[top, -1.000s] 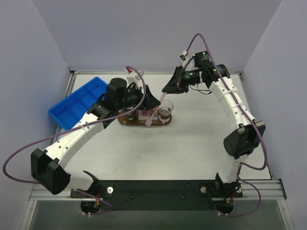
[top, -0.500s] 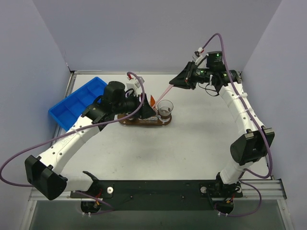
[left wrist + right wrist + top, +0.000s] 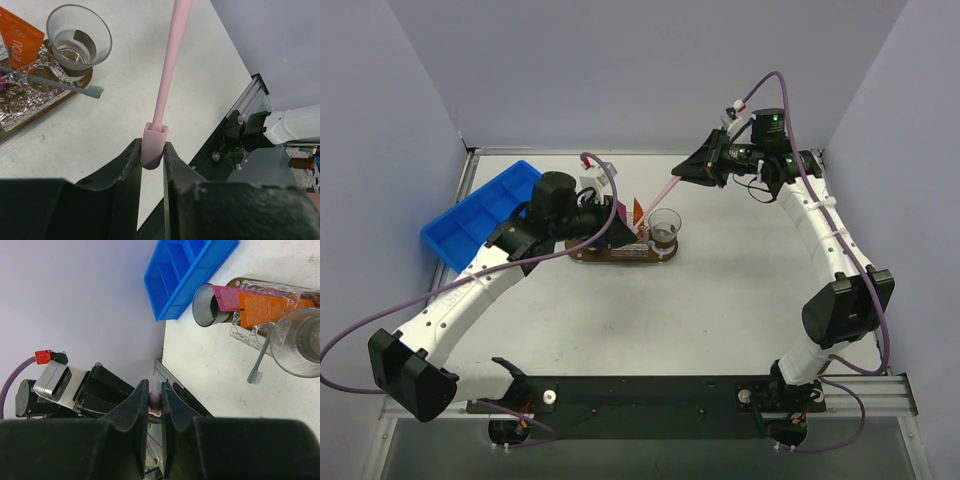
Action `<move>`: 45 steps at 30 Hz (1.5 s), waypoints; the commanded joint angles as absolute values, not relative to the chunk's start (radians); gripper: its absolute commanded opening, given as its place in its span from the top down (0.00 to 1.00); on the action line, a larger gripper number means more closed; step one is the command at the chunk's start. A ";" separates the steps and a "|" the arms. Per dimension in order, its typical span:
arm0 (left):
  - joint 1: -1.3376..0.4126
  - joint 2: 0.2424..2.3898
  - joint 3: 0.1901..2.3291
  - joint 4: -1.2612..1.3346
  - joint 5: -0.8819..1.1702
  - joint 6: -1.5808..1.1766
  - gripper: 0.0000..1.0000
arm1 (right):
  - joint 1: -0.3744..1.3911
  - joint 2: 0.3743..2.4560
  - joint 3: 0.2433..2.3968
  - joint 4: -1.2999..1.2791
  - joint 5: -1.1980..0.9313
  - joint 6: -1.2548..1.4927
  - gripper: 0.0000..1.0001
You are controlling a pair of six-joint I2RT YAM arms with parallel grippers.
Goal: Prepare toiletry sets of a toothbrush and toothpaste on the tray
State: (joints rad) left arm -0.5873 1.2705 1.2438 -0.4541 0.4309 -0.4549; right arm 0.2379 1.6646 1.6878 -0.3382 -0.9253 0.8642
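Step in hand: handover of the pink toothbrush [image 3: 170, 60], held in the air by both arms above the tray [image 3: 588, 253].
Left gripper [image 3: 151, 156]: jaws narrowed onto the brush's thick capped end; appears gripped.
Right gripper [image 3: 154, 399]: jaws nearly closed, pinching the other end.
Toothpaste [image 3: 262, 304]: orange tube standing in the clear holder on the tray, beside a grey toothbrush [image 3: 60, 84] and two glass cups [image 3: 79, 37].
Next move: probably one gripper lets go, then the brush goes down beside a tube.
Writing: white lettering on the orange tube, too partial to read.
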 commanded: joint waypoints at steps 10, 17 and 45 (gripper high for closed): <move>-0.574 1.207 1.224 -0.452 0.425 -0.456 1.00 | 0.241 1.598 1.614 -0.302 -0.988 0.839 0.94; -0.569 1.174 1.272 -0.756 0.332 -0.271 1.00 | 0.230 1.588 1.609 -0.313 -0.991 0.808 0.60; -0.519 1.216 1.247 -1.128 0.133 0.129 1.00 | 0.100 1.486 1.580 -0.333 -0.916 0.719 0.50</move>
State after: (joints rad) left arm -0.5472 1.1778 1.2495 -1.1374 0.1337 0.0792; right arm 0.1043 1.5253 1.5837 -0.3424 -0.9222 0.7414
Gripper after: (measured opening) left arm 0.278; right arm 0.503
